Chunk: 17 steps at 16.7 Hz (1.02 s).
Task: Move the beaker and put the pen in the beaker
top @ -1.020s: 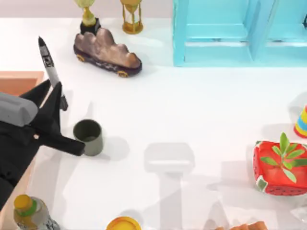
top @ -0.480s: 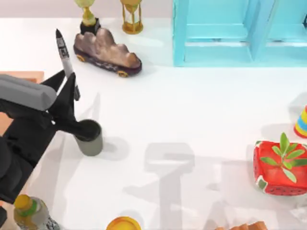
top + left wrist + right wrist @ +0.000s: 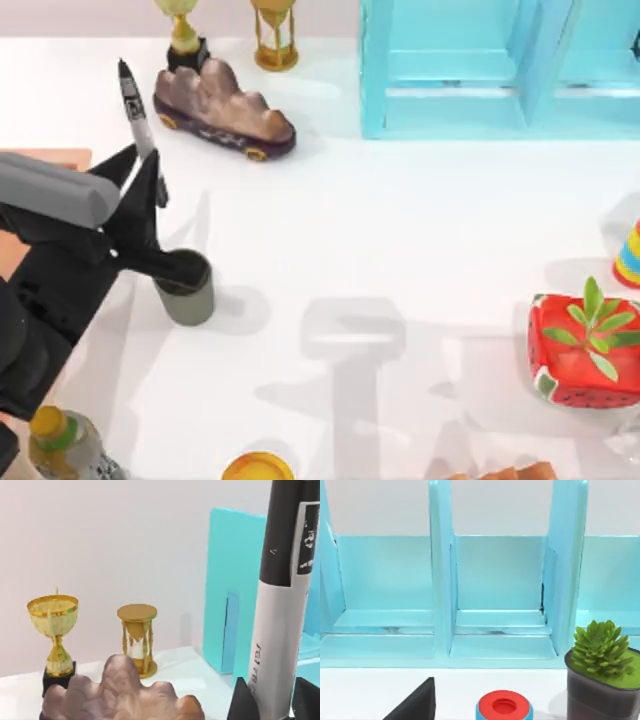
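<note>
Beaker point(image 3: 187, 294) – matt grey-olive, smooth. Pen point(image 3: 281, 615) – glossy black plastic, paper-like label. Trophy point(image 3: 54, 630), hourglass point(image 3: 137, 639) – shiny gold metal. Bench point(image 3: 400, 230) – smooth white, slight sheen.

A turquoise shelf unit point(image 3: 470, 70) stands at the back of the white tabletop point(image 3: 400, 230). To the shelf's left are a gold hourglass point(image 3: 274, 35), a gold trophy point(image 3: 183, 35) and a brown rock-shaped cart point(image 3: 222, 108). Well in front of the shelf, toward the right edge, sits a red watermelon-patterned pot with a green plant point(image 3: 585, 345).

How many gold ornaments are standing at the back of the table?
2: a gold trophy and a gold hourglass, side by side behind the brown cloud-shaped car, at the table's far left. Others may be out of frame.
</note>
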Motion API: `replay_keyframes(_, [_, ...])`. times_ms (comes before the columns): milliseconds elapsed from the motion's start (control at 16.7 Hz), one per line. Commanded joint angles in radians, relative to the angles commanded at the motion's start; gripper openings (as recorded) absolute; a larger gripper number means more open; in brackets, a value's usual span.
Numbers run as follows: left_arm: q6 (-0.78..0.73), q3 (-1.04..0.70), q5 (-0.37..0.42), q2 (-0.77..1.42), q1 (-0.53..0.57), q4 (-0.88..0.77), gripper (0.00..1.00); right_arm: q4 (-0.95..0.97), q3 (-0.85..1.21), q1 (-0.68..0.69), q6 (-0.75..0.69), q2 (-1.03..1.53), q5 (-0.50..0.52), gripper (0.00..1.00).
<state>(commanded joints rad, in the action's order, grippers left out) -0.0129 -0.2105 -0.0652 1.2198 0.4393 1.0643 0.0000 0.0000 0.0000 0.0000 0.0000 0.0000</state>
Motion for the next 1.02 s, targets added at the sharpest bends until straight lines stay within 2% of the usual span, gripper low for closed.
replay_keyframes(660, [0.0,0.0,0.0,0.0,0.0,0.0,0.98,0.0,0.0,0.0,0.0,0.0,0.0,1.0])
replay_keyframes(1020, [0.0,0.0,0.0,0.0,0.0,0.0,1.0,0.0,0.0,0.0,0.0,0.0,0.0,1.0])
